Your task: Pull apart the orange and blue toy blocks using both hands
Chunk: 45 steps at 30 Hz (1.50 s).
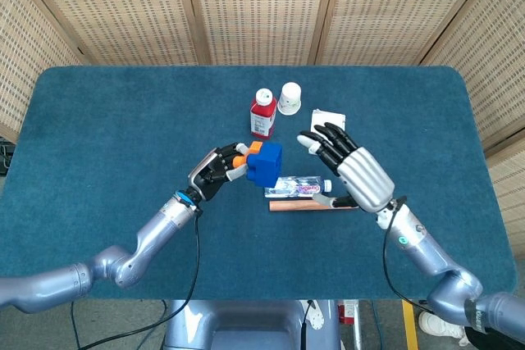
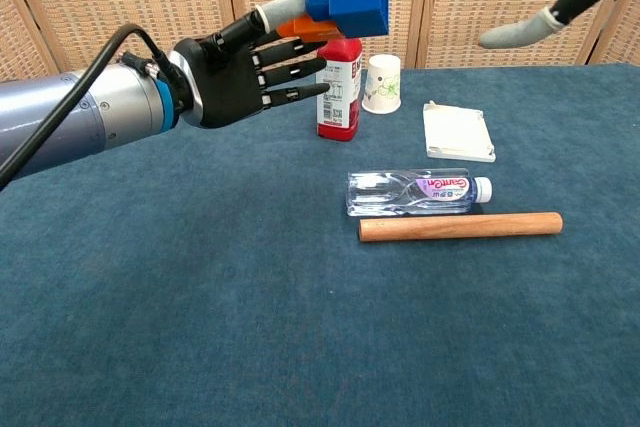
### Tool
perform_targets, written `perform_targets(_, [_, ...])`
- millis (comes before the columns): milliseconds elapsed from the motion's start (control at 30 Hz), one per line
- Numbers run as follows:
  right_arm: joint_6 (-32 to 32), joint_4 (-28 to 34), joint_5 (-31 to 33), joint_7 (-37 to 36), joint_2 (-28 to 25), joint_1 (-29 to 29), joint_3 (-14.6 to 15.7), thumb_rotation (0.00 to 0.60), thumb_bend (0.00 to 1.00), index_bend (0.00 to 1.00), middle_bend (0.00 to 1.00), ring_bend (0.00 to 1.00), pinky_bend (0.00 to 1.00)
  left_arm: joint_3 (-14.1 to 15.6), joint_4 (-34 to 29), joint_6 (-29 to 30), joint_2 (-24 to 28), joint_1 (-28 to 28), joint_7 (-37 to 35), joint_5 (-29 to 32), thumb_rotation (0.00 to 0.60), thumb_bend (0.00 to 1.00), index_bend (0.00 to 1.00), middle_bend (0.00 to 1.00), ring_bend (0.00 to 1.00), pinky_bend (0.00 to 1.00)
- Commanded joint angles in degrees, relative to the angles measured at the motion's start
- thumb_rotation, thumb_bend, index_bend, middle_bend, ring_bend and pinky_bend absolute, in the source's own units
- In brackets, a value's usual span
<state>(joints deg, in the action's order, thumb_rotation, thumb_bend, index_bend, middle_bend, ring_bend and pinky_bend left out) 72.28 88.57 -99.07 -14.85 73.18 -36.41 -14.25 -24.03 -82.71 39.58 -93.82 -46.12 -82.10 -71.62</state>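
Both hands above bottle (image 1: 299, 186) and rod (image 1: 313, 204): left hand (image 1: 215, 174) fingers grasping blocks (image 1: 261, 161), right hand (image 1: 353, 171) fingers spread, released.

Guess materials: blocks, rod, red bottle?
Blocks: likely moulded plastic, with saturated uniform colour, smooth faces and stud shapes. Rod: looks like wood, matte tan-brown with a paler flat end. Red bottle: probably clear plastic showing red liquid, with a white cap and a printed label; glass cannot be ruled out.
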Motion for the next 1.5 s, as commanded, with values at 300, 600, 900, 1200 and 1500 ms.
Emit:
perform_targets(300, [-5.91,3.06,5.57,6.04,2.70,-4.52,-1.54,0.600,0.00,0.17,0.25,0.00,0.00,-0.16,1.34,-0.45,-1.25,-0.06,-1.16,-0.58,0.600,0.42,0.63,0.59,0.48,0.07])
perform_targets(600, [-5.44,3.47,9.15,9.09,5.96,-5.96,-2.85,0.600,0.00,0.32,0.35,0.01,0.00,-0.10,2.01,-0.66,-1.95,0.07,-2.58,-1.30,0.600,0.42,0.63,0.59,0.48,0.07])
perform_targets(900, [-2.17,0.94,10.12,10.00,9.62,-6.92,-3.99,0.600,0.07,0.57,0.53,0.14,0.00,0.21,2.31,-0.77,-2.32,0.10,-3.32,-2.08,0.600,0.42,0.63,0.59,0.48,0.06])
perform_targets(1200, [-0.56,0.29,9.75,9.24,9.88,-6.93,-3.52,0.600,0.13,0.61,0.56,0.15,0.00,0.06,2.19,-0.69,-2.01,0.21,-3.30,-2.03,0.600,0.42,0.63,0.59,0.48,0.06])
perform_targets(1500, [0.92,-0.69,9.40,8.55,10.26,-6.86,-3.04,0.600,0.16,0.64,0.58,0.16,0.00,0.04,2.22,-0.58,-1.99,0.51,-3.42,-1.72,0.600,0.43,0.63,0.59,0.48,0.06])
